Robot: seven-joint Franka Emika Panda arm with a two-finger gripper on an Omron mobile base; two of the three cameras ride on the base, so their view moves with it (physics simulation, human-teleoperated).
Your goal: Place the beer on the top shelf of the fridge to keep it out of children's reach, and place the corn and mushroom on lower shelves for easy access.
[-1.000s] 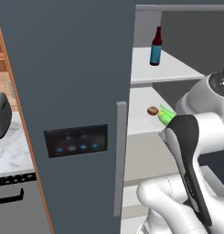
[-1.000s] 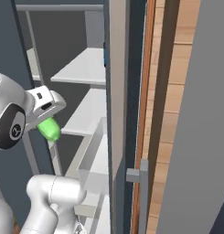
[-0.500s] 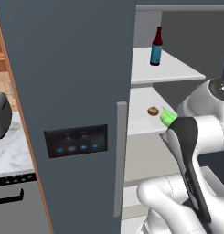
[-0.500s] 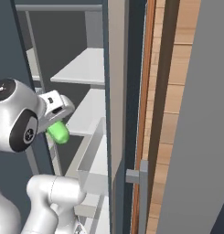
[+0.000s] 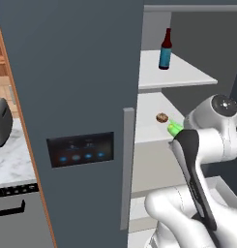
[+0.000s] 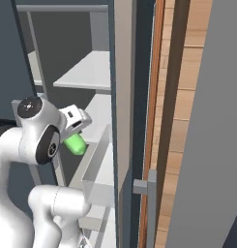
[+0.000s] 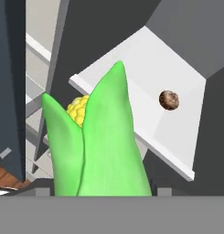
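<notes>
Gripping the corn (image 7: 97,146), jaws closed on it, arm bent beside the fridge (image 5: 76,97) shelves

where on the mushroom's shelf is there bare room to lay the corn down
The lower shelf is mostly bare. The mushroom sits alone near one side, so the wide patch between it and the opposite edge is free, as is the strip along the front lip. The corn, held in the tool, hangs just outside that lip. The beer stands on the top shelf.
</notes>
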